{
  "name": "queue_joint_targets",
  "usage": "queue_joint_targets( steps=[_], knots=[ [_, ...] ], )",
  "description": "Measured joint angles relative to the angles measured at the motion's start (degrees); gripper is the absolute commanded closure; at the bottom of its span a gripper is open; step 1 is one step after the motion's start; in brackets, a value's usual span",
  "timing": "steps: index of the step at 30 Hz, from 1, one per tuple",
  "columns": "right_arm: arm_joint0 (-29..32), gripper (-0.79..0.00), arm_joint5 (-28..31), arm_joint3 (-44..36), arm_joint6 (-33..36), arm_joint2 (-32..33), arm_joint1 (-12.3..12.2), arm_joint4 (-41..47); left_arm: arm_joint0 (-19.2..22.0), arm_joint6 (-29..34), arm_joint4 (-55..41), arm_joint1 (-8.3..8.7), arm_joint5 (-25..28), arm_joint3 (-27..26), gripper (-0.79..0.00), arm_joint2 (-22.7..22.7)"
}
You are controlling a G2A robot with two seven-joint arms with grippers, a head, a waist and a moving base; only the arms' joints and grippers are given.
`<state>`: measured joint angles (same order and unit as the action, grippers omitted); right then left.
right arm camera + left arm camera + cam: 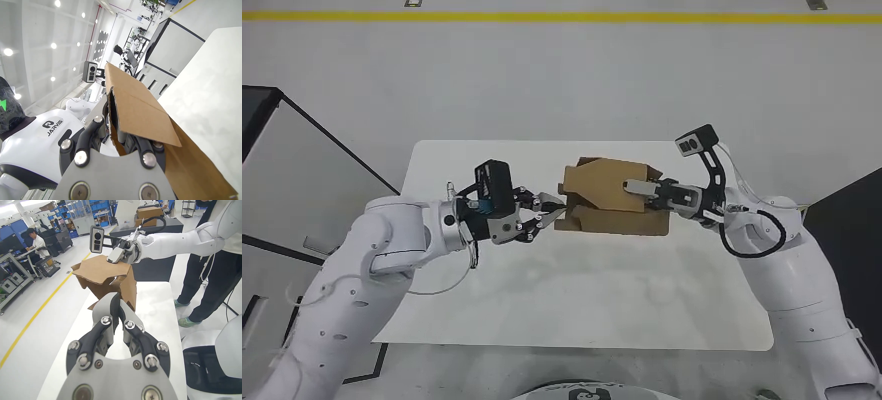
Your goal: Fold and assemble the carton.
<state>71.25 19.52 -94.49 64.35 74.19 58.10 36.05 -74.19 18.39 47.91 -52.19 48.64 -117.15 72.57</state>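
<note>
Top view: one carton (612, 195) is held above the table (492, 310) between two grippers. The left gripper (560, 210) meets its side edge and the right gripper (634, 187) its top flap. Left wrist view: the fingers (102, 308) are pressed together, with nothing between them. Right wrist view: the right gripper (113, 117) is clamped on a flap edge.

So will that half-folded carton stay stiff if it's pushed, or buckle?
The carton probably flexes: its flaps stand open and unlocked. It looks thin and hollow, so it is likely light and apt to slide if set on the smooth table.
</note>
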Motion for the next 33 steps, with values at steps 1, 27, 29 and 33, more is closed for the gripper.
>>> queue_joint_targets(
  steps=[1,27,29,33],
  knots=[
    [-0.01,0.000,-0.03,-0.01,0.12,-0.07,0.01,-0.01,-0.09,-0.13,-0.08,0.00,0.02,-0.08,0.000,0.00],
    [-0.89,0.000,-0.66,0.44,0.01,-1.28,0.49,-0.68,2.14,-1.09,-0.15,-0.61,0.28,2.87,0.000,-2.63],
    [-0.97,0.000,-0.68,0.48,0.32,-1.31,0.50,-0.60,1.91,-1.07,-0.04,-0.56,0.13,2.92,0.000,-2.26],
    [-1.20,0.000,-1.11,0.59,0.92,-1.44,0.54,-0.43,1.60,-1.26,0.17,-0.54,0.01,2.80,0.000,-1.93]
  ],
)
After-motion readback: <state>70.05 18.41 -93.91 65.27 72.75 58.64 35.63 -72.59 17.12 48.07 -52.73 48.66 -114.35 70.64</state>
